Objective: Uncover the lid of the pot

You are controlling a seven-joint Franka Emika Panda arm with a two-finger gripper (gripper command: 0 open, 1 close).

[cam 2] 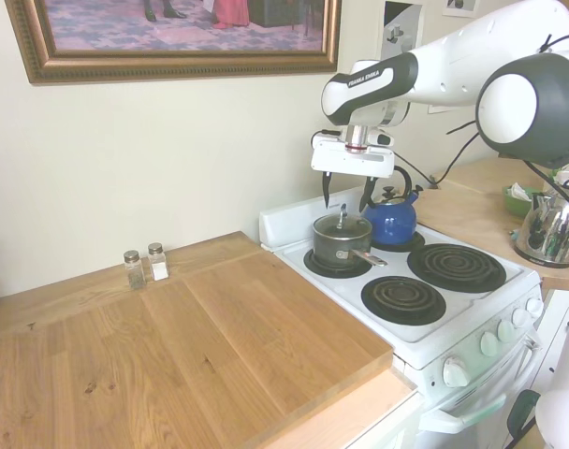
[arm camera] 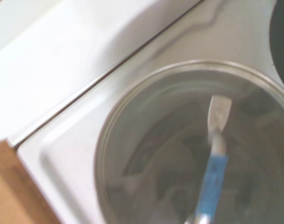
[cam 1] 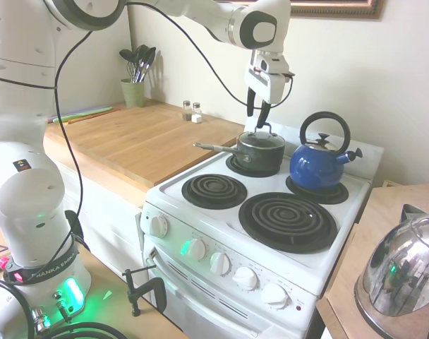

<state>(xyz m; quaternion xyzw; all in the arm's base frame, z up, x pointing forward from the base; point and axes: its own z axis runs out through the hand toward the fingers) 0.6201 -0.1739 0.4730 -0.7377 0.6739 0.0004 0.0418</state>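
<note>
On the stove's [cam 1: 200, 212] back burner, the lid [cam 1: 260, 138] sits on the pot [cam 1: 259, 157] beside a blue kettle [cam 1: 317, 166]; the gripper [cam 1: 257, 111] hangs just above, fingers apart and empty.

Blue kettle [cam 1: 317, 164] on stove [cam 1: 221, 219] rear burner, 3 o'clock; steel kettle [cam 1: 405, 272] at 4 o'clock; shakers [cam 2: 145, 266] on counter [cam 2: 153, 355].

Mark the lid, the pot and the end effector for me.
lid [arm camera: 146, 116]: wrist view, on the glass near its metal rim.
pot [cam 1: 260, 153]: first exterior view, on the dark side wall.
end effector [cam 1: 257, 111]: first exterior view, midway between the fingertips, above the lid handle.
</note>
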